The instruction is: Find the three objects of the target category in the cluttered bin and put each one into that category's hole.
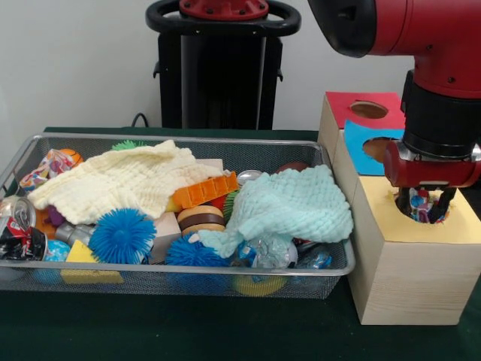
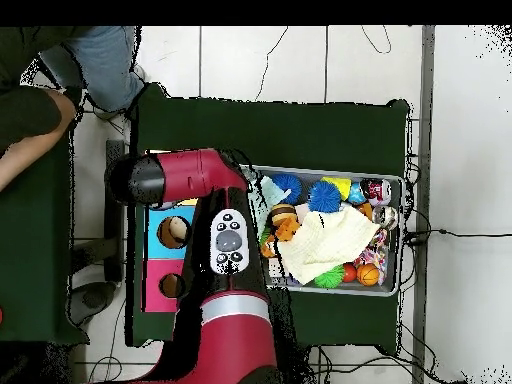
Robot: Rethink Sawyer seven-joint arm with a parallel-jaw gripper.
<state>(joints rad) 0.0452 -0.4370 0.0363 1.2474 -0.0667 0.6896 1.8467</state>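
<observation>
From the front, the tool (image 1: 426, 204) hangs in the hole of the yellow box top (image 1: 391, 218), its fingers open around a colourful object (image 1: 422, 206). From above, the arm (image 2: 215, 250) covers the boxes beside the wire bin (image 2: 392, 182) of clutter

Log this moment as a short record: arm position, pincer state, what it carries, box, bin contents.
arm position: pincer lowered into the hole of the yellow panel
pincer state: open around a multicoloured object, its kind too hidden to tell
box: wooden box with yellow, blue panel and red panel, each with a hole
bin: mesh bin full of clutter
cloths: cream cloth, mint cloth
toys: blue spiky ball, crushed can
</observation>
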